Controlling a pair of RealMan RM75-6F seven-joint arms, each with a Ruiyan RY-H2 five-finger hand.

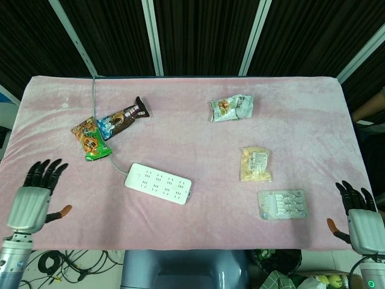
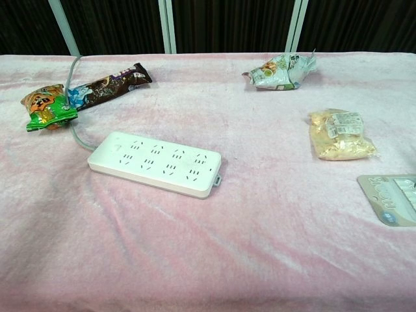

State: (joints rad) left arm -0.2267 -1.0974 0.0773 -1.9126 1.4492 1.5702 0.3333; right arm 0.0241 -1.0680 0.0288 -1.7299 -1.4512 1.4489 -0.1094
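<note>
A white power strip (image 1: 159,183) (image 2: 155,163) lies on the pink cloth, its grey cable (image 1: 94,102) running off to the far left edge. In the head view my left hand (image 1: 33,198) hovers at the table's front left corner, fingers spread and empty, well left of the strip. My right hand (image 1: 360,221) sits at the front right corner, fingers apart and empty, just right of a blister pack (image 1: 281,204). Neither hand shows in the chest view.
An orange-green snack bag (image 1: 90,139) (image 2: 45,107) and a brown chocolate bar (image 1: 124,117) (image 2: 110,82) lie at the left. A green-white packet (image 1: 231,107) (image 2: 281,70) sits at the back, and a yellow snack pouch (image 1: 255,164) (image 2: 340,134) lies right of centre.
</note>
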